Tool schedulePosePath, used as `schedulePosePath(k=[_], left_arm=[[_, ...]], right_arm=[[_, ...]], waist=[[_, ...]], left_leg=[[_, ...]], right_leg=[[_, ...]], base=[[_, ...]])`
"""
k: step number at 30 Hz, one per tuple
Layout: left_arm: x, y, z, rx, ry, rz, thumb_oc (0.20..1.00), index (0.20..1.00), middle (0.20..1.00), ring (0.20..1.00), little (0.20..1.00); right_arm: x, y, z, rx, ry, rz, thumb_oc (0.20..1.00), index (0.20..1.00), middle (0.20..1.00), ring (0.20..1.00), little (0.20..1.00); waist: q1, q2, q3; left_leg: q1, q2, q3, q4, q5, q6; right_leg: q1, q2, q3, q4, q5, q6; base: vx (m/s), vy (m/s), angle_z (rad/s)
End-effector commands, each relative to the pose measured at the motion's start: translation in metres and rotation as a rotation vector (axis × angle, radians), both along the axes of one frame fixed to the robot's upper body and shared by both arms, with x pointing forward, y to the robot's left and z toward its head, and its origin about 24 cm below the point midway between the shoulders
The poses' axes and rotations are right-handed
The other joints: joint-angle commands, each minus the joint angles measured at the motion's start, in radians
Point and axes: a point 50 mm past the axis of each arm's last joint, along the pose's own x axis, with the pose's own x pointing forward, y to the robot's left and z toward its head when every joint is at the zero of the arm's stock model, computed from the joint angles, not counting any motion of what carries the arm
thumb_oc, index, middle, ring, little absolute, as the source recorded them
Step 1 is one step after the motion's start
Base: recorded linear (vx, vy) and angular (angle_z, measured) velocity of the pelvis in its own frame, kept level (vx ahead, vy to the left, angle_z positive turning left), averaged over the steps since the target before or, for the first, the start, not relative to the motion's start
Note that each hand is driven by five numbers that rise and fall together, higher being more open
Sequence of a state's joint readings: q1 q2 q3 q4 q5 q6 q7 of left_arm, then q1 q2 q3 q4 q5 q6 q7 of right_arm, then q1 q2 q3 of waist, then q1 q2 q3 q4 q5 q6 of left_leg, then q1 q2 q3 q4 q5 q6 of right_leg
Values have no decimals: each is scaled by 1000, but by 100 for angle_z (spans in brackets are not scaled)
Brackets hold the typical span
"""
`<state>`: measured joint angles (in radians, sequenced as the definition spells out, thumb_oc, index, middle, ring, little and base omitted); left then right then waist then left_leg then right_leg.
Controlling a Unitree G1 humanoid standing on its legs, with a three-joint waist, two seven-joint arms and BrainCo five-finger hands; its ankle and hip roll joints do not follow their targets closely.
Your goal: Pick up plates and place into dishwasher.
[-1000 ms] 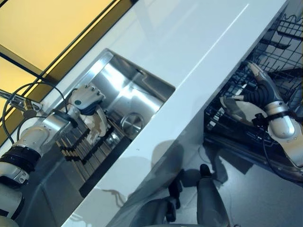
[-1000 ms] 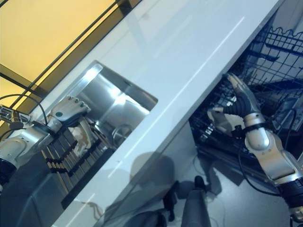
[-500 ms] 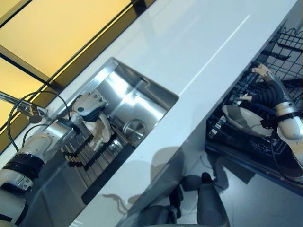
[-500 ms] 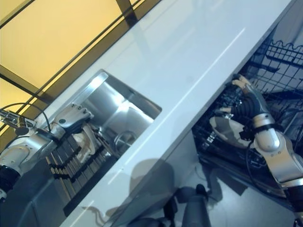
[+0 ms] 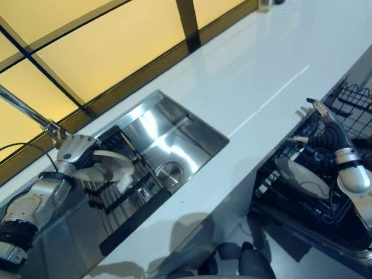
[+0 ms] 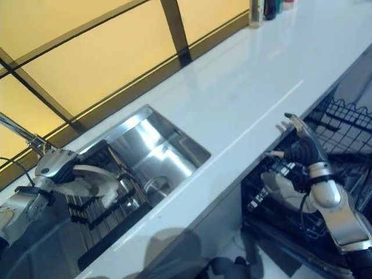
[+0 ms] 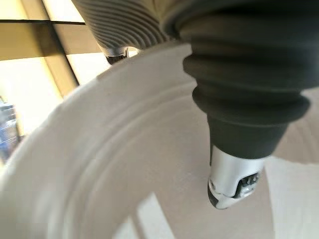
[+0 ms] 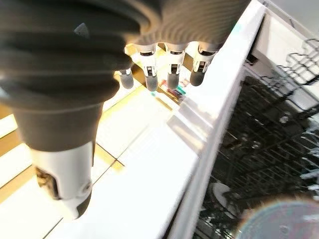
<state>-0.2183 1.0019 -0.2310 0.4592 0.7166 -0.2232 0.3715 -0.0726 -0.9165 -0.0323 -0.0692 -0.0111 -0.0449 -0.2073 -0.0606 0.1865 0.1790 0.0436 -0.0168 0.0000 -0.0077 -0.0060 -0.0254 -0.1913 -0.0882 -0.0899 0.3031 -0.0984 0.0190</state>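
My left hand [image 5: 74, 156] is over the sink [image 5: 186, 125], shut on a white plate [image 5: 113, 164] that it holds tilted above the dark drying rack [image 5: 129, 195]. In the left wrist view the thumb [image 7: 234, 174] lies across the plate's [image 7: 124, 164] ridged face. My right hand [image 5: 326, 132] hovers open above the dishwasher's lower rack [image 5: 349, 102], fingers straight and pointing forward. Just below it another white plate [image 5: 303, 178] lies in that rack, free of the hand. The right wrist view shows the straight fingers [image 8: 172, 74] past the counter's edge and the plate [image 8: 279, 219] below.
The white counter [image 5: 250, 75] runs between sink and dishwasher; its front edge overhangs the pulled-out wire rack. A faucet [image 5: 26, 110] stands behind the sink. Bottles [image 6: 267, 7] stand at the counter's far end by the window.
The camera has swung. My right hand has risen. My left hand has lifted a plate out of the drying rack.
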Motion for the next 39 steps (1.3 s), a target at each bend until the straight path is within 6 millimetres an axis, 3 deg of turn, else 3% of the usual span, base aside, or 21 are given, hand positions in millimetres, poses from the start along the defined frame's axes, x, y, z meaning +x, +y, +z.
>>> schedulePosePath(k=[1,9,16,31,39], left_arm=[[-11,34,33,37,-35,106,200,200,200,200,200],[-21,42,43,-192,-150,146,200,200,200,200,200],[-16,30,56,-406,-251,94,200,200,200,200,200],[-6,-53,63,-1018,-331,-271,200,200,200,200,200],[-6,-70,67,-909,-288,-344,200,200,200,200,200]], right_arm=[[-3,19,17,19,-158,72,1000,1000,1000,1000,1000],[-4,29,19,58,-233,82,1000,1000,1000,1000,1000],[-1,42,36,60,-325,131,1000,1000,1000,1000,1000],[12,101,49,69,-362,359,1000,1000,1000,1000,1000],[15,113,52,45,-341,406,1000,1000,1000,1000,1000]], waist=[[33,-95,-73],[76,-118,-110],[109,-135,-133],[181,-182,-156],[195,-186,-155]], left_leg=[[2,-51,-2,60,-112,23],[22,-25,-30,2,-83,15],[30,-7,-55,-42,-53,1],[41,2,-84,-37,-54,-6],[49,4,-90,-48,-47,-9]], right_leg=[[211,-28,15,-277,39,102],[240,-4,-16,-304,42,96],[262,9,-54,-322,38,87],[306,27,-109,-335,22,60],[319,30,-121,-343,24,57]], base=[[-74,-116,18],[-80,-99,8],[-67,-79,9],[-29,-49,9],[-7,-7,1]])
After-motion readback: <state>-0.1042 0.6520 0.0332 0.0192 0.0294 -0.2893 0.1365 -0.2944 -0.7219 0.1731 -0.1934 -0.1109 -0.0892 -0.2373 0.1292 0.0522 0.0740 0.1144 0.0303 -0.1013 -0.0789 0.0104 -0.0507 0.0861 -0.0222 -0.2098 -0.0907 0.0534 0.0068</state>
